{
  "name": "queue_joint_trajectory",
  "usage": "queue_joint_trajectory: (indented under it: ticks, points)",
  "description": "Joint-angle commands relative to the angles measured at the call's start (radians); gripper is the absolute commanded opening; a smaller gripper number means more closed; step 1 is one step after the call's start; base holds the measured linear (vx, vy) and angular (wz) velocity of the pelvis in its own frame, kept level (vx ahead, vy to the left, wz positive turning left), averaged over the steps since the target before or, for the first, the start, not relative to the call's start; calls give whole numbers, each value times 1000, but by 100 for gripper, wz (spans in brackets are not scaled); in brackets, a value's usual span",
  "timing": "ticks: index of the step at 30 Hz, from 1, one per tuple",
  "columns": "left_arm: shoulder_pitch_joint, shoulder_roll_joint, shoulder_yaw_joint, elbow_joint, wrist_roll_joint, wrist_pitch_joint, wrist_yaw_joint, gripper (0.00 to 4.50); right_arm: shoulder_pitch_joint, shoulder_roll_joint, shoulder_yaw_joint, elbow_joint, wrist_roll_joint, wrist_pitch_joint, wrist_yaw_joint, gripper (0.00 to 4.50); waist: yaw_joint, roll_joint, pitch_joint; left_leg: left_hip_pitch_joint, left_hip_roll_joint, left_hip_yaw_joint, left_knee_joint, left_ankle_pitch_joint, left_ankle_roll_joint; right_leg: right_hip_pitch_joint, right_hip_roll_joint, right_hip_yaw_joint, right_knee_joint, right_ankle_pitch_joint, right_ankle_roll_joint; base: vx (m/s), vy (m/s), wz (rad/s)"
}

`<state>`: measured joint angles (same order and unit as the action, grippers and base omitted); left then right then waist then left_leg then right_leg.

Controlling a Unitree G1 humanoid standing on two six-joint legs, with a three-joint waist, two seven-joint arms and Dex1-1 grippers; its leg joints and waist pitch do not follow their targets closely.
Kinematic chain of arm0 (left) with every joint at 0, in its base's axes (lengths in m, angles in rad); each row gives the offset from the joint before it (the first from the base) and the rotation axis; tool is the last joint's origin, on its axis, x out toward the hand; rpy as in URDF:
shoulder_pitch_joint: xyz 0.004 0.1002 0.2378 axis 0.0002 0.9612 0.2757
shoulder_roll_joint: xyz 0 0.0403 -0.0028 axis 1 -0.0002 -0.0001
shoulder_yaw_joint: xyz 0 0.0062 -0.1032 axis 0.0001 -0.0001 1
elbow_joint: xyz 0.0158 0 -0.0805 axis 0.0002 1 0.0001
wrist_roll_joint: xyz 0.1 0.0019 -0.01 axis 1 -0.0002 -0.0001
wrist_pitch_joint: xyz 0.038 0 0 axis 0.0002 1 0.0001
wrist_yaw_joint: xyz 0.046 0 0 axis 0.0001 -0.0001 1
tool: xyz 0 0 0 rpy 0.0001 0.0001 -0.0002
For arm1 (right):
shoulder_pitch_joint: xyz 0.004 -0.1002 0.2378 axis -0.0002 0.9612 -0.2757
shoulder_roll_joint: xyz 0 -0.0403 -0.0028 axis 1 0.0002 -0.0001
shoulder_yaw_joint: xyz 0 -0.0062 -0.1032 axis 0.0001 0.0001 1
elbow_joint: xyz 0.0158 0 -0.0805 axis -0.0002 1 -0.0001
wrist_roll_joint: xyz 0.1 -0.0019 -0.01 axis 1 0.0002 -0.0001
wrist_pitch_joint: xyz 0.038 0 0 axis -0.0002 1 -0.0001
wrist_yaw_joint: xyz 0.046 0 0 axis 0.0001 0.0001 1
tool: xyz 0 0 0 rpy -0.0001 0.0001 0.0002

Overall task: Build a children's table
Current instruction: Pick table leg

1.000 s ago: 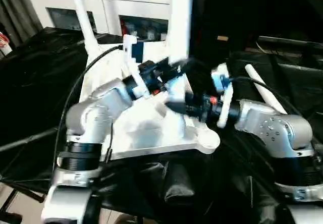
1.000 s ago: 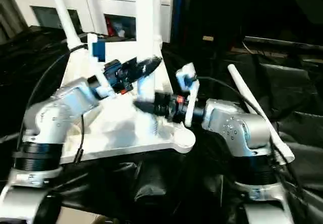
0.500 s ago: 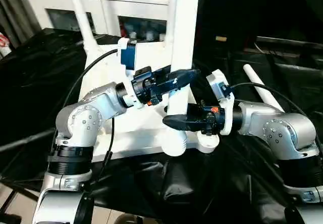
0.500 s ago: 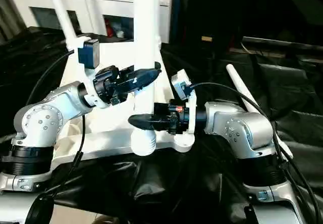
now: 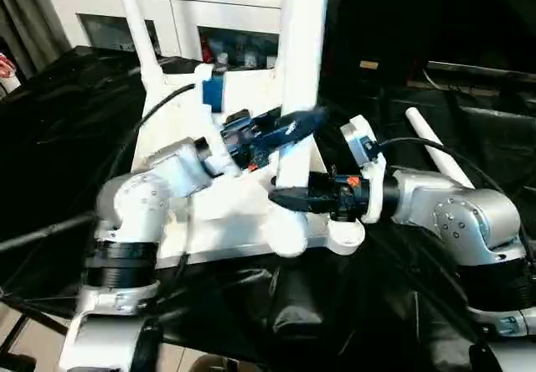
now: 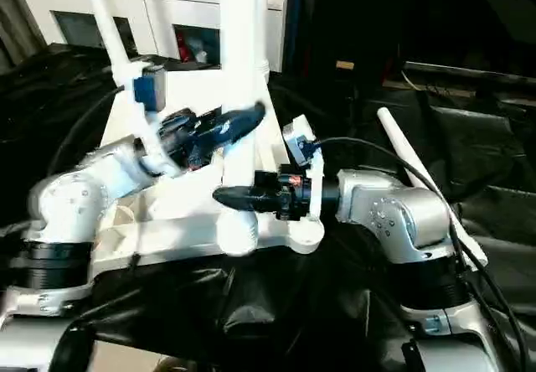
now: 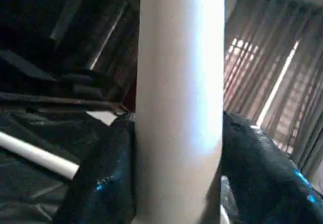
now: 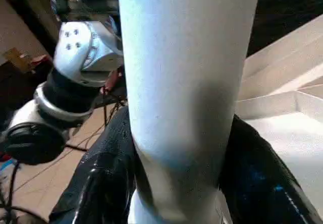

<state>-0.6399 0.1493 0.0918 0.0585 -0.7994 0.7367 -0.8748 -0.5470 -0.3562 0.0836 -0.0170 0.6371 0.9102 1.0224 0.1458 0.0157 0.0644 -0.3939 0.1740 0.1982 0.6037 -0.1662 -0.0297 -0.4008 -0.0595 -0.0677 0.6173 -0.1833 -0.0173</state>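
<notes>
Currently on hand: one long white tapered plastic tube leg [image 5: 300, 70], upright and clamped between my left gripper [image 5: 295, 126] above and right gripper [image 5: 285, 198] below, steadying its foot beside the near corner socket [image 5: 345, 231] of the white ribbed plastic tabletop [image 5: 243, 213].

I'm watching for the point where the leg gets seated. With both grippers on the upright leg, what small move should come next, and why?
Probably shift the held leg toward the open corner socket. The left gripper and right gripper both clasp it upright, yet its lower end sits beside that socket at the tabletop's near edge, not in it.
</notes>
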Motion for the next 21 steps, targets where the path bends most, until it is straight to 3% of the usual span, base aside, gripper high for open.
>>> queue_joint_trajectory:
  ticks: [1,4,6,9,10,13,17,21]
  points:
    - [-24,-4,-4,-37,28,-46,30,289,-5,6,-33,25,-15,-13,-50,189,1,-8,-82,24,60,-35,-62,-139,-3,48,-93,52,-76,-231,-147,0,0,0]
    - [-15,-5,-18,-36,77,-63,80,300,-17,22,-44,38,-41,-40,-99,189,-2,-9,-83,25,59,-35,-62,-137,-8,48,-93,52,-73,-218,-146,0,0,0]
    - [-2,-10,-32,-26,133,-84,138,300,-29,35,-41,49,-76,-66,-148,188,-2,-4,-83,26,58,-35,-62,-133,-13,48,-92,53,-72,-214,-143,0,0,0]
    - [-3,-53,-24,6,216,-93,330,300,-47,73,-54,63,-102,-93,-232,188,-5,-7,-84,25,59,-35,-61,-131,-13,49,-92,53,-71,-191,-147,0,0,0]
    - [-3,-53,-24,6,216,-93,330,300,-47,73,-54,63,-102,-93,-232,188,-6,-7,-84,25,60,-34,-61,-130,-13,49,-91,53,-70,-184,-148,0,0,0]
    - [-6,-86,-44,44,335,-84,539,300,-67,132,-67,83,-131,-100,-353,188,-7,-10,-84,25,58,-35,-61,-124,-11,49,-90,52,-71,-180,-147,0,0,0]
    - [-24,-158,2,65,340,-124,642,300,-62,173,-37,82,-193,-137,-440,187,-6,-11,-86,24,58,-35,-60,-111,-11,50,-90,53,-70,-158,-140,0,0,0]
    - [-46,-180,27,96,342,-146,689,261,-43,201,-11,68,-230,-166,-482,187,-5,-8,-86,23,56,-35,-60,-116,-7,49,-91,53,-70,-155,-138,0,0,0]
